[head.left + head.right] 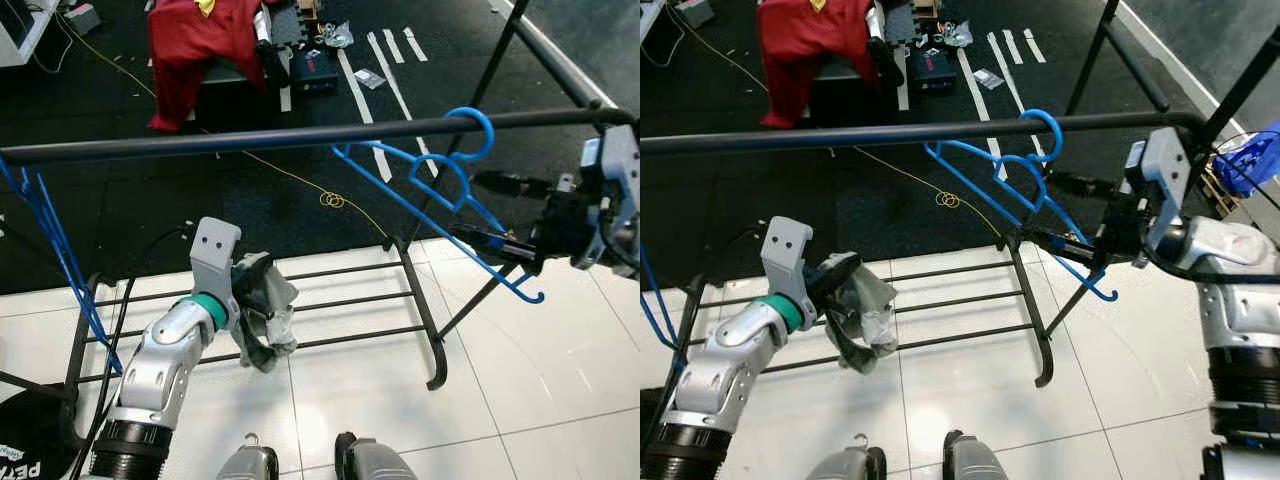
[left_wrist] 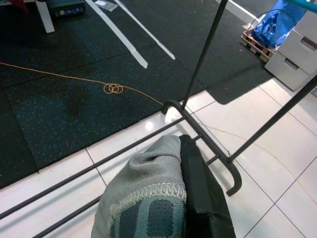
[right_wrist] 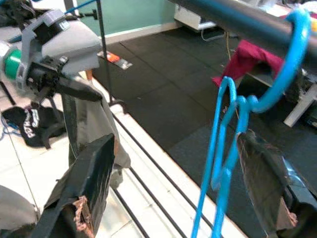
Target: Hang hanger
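A blue hanger [image 1: 440,185] has its hook over the black top rail [image 1: 250,138] of the clothes rack, near the rail's right end, and hangs tilted. My right gripper [image 1: 487,211] is open at the hanger's right side. Its fingers [image 3: 86,186] stand wide apart, with the hanger's thin blue wire [image 3: 221,163] between them and untouched. My left gripper [image 1: 255,295] is low in front of the rack, shut on a crumpled grey-green garment [image 1: 268,312] that droops below it and hides one fingertip [image 2: 203,198].
Another blue hanger [image 1: 50,240] hangs at the rail's left end. The rack's lower shelf bars [image 1: 340,300] and right foot [image 1: 435,370] stand on white tiles. Behind lie black matting, a yellow cable [image 1: 330,200] and a red garment [image 1: 195,45]. A black bag [image 1: 25,455] lies at my lower left.
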Available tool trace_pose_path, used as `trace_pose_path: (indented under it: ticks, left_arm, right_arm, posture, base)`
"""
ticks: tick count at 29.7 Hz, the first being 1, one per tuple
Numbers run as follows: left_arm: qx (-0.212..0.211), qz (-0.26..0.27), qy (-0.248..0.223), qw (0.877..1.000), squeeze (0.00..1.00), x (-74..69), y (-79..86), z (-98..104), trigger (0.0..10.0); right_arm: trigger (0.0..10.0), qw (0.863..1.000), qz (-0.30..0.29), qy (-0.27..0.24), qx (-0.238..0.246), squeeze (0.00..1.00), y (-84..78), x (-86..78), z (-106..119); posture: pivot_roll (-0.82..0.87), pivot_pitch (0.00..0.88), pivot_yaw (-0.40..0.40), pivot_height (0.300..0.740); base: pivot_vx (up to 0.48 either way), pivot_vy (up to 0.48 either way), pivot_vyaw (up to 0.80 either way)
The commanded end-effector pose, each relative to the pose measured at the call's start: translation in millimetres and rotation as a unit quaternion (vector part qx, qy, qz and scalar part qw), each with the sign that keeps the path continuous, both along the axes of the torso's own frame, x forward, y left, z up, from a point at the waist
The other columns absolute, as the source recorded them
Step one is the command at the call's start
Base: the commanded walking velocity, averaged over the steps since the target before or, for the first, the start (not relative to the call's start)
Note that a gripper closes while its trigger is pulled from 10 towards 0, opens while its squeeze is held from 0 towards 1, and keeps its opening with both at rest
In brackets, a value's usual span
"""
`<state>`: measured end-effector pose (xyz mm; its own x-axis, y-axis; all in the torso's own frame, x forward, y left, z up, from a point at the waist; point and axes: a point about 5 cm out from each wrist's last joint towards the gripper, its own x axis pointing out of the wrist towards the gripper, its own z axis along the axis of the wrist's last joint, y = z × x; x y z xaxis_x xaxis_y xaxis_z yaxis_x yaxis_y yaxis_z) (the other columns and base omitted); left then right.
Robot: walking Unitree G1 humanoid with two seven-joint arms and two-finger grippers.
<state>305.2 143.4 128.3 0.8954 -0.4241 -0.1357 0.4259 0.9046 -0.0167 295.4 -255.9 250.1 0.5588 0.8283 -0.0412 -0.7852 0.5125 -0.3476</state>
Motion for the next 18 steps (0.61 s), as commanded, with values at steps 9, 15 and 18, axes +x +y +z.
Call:
trace_pose_path:
  ticks: [9, 15, 18]
  left_arm:
    - [0.005, -0.008, 0.018, 1.000, 0.00, -3.8, -0.1, -7, 10.0]
    - [0.006, -0.011, 0.019, 1.000, 0.00, -2.9, -1.7, -7, 10.0]
    - [0.005, -0.013, 0.018, 1.000, 0.00, -0.6, -3.1, -6, 10.0]
  right_arm:
    - [10.0, 0.996, -0.075, -0.018, 0.040, 0.00, -21.4, -24.0, 13]
    - [10.0, 0.994, -0.099, -0.015, 0.050, 0.00, -26.6, -20.5, 13]
    - [10.0, 0.990, -0.118, -0.008, 0.073, 0.00, -28.6, -10.9, 12]
  posture:
    - [-0.09, 0.161, 0.068, 0.740]
    - [-0.09, 0.161, 0.071, 0.740]
    - [-0.09, 0.160, 0.070, 0.740]
  base:
    - [0.000, 0.000, 0.00]
    - [0.000, 0.000, 0.00]
    - [0.000, 0.000, 0.00]
